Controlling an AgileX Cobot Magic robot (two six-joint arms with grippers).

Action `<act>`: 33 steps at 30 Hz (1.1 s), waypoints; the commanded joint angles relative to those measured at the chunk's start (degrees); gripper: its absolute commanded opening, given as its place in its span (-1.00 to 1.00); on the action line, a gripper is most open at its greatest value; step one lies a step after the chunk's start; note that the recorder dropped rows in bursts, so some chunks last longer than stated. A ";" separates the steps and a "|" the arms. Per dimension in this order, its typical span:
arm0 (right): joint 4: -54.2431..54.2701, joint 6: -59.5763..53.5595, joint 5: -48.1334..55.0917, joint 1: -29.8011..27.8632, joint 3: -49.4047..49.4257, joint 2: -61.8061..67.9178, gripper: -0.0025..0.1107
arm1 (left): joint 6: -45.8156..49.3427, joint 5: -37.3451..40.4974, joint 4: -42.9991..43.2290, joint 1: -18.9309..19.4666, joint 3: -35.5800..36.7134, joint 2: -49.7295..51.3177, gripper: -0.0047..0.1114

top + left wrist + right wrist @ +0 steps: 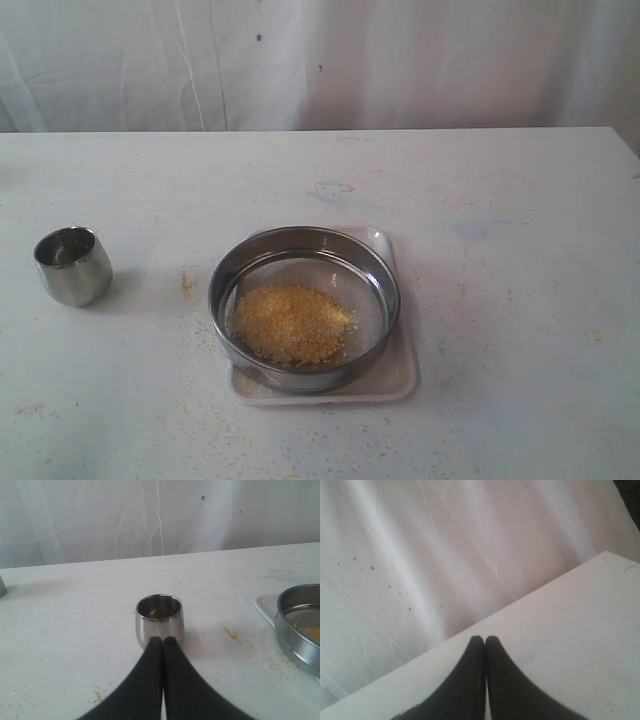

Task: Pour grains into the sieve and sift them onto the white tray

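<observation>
A small steel cup stands upright near the worktop's left edge, its mouth facing up. The left gripper points at it with both black fingers pressed together, grasping nothing. The tips do not touch the cup's wall. Just right of the cup, a little patch of spilled yellow crumbs lies on the worktop. Around the middle, nearer the front edge, the sieve sits on the white tray and covers most of it. The grains lie heaped on the mesh. The right gripper is likewise clenched and empty, over the worktop far from the edge backed by white cloth.
</observation>
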 commanded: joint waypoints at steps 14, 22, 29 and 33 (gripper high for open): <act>22.18 -47.81 47.50 2.34 -34.73 42.66 -0.80 | 0.00 0.05 0.16 0.28 0.21 -0.24 -0.92; 25.64 -51.30 41.88 2.34 -40.62 62.86 0.23 | 0.00 0.05 0.28 0.26 0.21 -0.24 -0.92; 26.26 -54.20 39.99 8.43 -51.56 75.76 0.19 | 0.00 0.05 0.28 0.26 0.21 -0.24 -0.92; 18.72 -52.00 39.86 13.21 -58.75 84.18 0.19 | 0.00 0.05 0.28 0.26 0.21 -0.24 -0.92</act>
